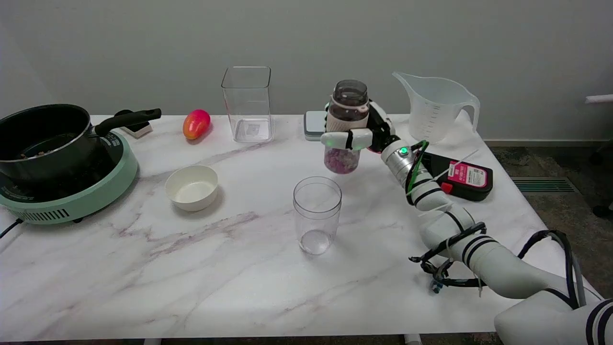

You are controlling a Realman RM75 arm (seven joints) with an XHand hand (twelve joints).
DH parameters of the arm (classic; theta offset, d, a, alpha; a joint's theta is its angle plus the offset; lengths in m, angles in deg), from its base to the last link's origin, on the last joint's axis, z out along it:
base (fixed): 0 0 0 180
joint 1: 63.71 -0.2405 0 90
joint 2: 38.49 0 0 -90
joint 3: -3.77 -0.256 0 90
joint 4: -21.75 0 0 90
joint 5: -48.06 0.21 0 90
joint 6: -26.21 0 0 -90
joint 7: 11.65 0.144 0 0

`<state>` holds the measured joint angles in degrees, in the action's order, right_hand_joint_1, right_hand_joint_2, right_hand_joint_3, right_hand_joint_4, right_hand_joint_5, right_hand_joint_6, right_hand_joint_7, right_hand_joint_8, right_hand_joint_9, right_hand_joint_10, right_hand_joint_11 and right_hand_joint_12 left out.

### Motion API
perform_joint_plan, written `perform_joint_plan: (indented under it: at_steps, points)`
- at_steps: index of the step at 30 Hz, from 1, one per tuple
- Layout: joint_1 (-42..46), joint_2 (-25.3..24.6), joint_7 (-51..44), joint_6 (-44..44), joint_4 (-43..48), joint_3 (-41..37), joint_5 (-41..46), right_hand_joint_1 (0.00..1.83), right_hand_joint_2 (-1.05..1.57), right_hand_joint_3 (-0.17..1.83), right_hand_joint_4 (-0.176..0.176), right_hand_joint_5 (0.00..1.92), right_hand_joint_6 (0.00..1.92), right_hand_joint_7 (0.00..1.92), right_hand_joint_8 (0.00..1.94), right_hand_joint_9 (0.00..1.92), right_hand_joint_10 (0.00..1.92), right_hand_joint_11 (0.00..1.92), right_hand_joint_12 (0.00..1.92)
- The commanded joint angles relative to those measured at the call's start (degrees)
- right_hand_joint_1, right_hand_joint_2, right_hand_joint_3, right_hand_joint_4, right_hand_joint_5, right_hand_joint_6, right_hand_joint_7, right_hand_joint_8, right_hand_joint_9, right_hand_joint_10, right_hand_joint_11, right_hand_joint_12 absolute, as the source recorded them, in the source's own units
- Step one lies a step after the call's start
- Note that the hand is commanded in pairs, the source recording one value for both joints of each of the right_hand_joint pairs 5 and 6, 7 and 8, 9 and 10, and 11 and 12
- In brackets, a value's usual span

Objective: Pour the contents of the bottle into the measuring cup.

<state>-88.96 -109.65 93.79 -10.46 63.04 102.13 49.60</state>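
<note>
A white marbled surface [239, 287] fills the scene, carrying kitchenware in front of a grey wall. At far left a black pot [43, 139] sits on a green cooker [72, 201]. The white right arm [479, 249] reaches in from the lower right. At the back right stands a translucent jug [433, 108], graded up its side, behind and to the right of the robot hand [357, 134]. A square clear container [247, 103] stands at the back, left of centre. Nearer the camera, a clear cup [317, 213] stands upright just below and in front of the lifted bottle. A black device with a red label [462, 179] lies beside the forearm. A white bowl [191, 188] sits left of the cup. The robot hand is clamped around a bottle [347, 124], held upright in the air above the surface, pinkish bits showing at its base. A red-orange fruit [196, 123] lies beside the container.
</note>
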Motion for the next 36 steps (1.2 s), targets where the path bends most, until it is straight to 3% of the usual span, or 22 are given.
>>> perform_joint_plan:
  at_steps: [1,16,30,36]
  points:
    - [5.62,6.72,-0.20,1.28,18.71,-6.65,3.84,1.42,1.36,0.33,0.000,1.92,1.92,1.92,1.92,1.60,1.60,1.27,1.27]
    - [20.92,10.69,-0.47,15.04,41.72,-20.00,3.22,1.34,1.49,0.25,0.000,1.92,1.92,1.92,1.92,1.65,1.65,1.30,1.30]
    - [31.73,7.91,-14.78,30.23,58.38,-24.62,3.20,1.30,1.57,0.22,0.000,1.92,1.92,1.92,1.92,1.69,1.69,1.32,1.32]
    - [34.45,6.82,-22.43,37.36,65.16,-22.95,2.64,1.30,1.57,0.21,0.000,1.92,1.92,1.92,1.92,1.71,1.71,1.33,1.33]
